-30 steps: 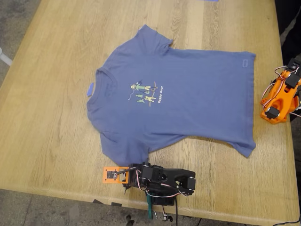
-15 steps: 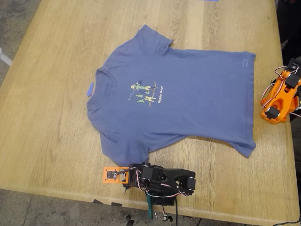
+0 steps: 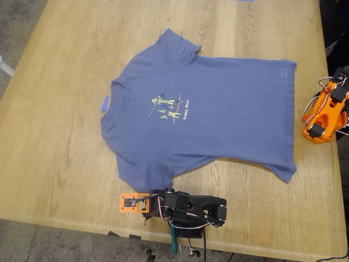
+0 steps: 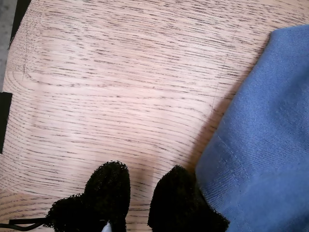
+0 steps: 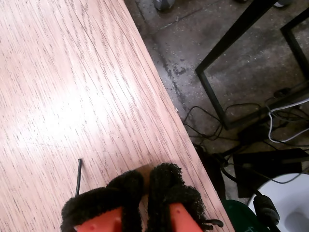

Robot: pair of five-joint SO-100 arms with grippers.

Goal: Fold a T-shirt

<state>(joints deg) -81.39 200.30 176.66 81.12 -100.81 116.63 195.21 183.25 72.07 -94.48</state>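
Observation:
The T-shirt [image 3: 210, 114] lies flat and spread out on the wooden table [image 3: 54, 136], chest print up, with its collar toward the exterior view's left. Its near sleeve [image 4: 265, 145] ends just beside my first gripper [image 4: 145, 176]. That gripper's black fuzzy pads [image 4: 112, 186] stand a narrow gap apart over bare wood and hold nothing. It belongs to the black arm [image 3: 188, 208], folded at the table's near edge in the exterior view. My second gripper [image 5: 147, 179] is shut on nothing at the table's edge. It belongs to the orange arm [image 3: 323, 115] at the exterior view's right.
A small blue tape strip [image 3: 104, 103] sits on the wood by the collar. Beyond the table edge in the second wrist view lie a concrete floor, cables [image 5: 227, 140] and a black metal frame [image 5: 241, 29].

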